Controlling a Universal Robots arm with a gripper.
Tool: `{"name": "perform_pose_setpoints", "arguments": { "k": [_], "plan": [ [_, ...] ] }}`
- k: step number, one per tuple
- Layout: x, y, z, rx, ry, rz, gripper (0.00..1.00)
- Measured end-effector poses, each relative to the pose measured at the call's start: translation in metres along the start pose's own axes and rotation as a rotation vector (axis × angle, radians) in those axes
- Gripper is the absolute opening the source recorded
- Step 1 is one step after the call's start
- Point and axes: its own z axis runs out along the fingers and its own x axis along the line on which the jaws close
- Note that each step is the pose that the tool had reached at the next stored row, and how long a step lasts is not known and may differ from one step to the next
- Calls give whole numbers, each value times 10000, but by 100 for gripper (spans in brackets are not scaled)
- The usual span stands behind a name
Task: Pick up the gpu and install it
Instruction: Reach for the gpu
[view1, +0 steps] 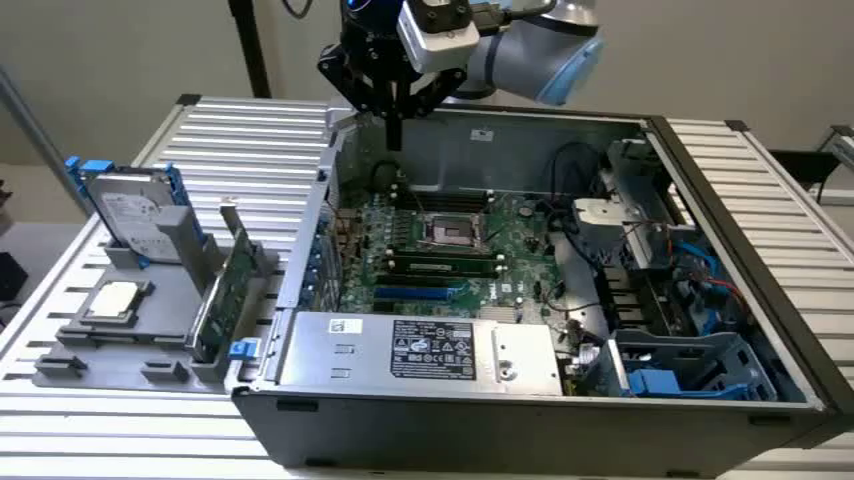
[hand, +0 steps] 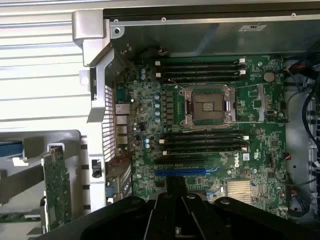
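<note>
1. gripper (view1: 394, 136): upper middle of the exterior view, above the rear edge of the open computer case (view1: 534, 430). Jaws are closed to a single narrow tip and hold nothing. It is clear of every part.
2. gpu (view1: 224, 290): on the exterior view's left, outside the case and just beside its wall. It stands on edge in a gray holder tray (view1: 94, 365), green board face showing, silver bracket at its upper end. No writing on it can be read.
3. motherboard (hand: 250, 130): green, flat on the case floor, printed "DELL" in white. It carries a blue expansion slot (hand: 180, 171) and a CPU socket (hand: 209, 107).
4. power supply (view1: 427, 350): silver, lower middle of the exterior view. Black label, print too small to read.
5. hard drive (view1: 134, 210): blue rails, upright in the same tray, label unreadable.
6. CPU chip (view1: 114, 300): square, silver, lying flat in the tray.
7. slatted table (view1: 240, 130): bears all of the above except the gripper.
</note>
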Motion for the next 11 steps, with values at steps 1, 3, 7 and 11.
{"name": "perform_pose_setpoints", "arguments": {
  "k": [1, 3, 7, 11],
  "plan": [
    [0, 0, 0, 0, 0, 0, 11],
    [0, 0, 0, 0, 0, 0, 11],
    [0, 0, 0, 0, 0, 0, 11],
    [0, 0, 0, 0, 0, 0, 11]
  ]
}}
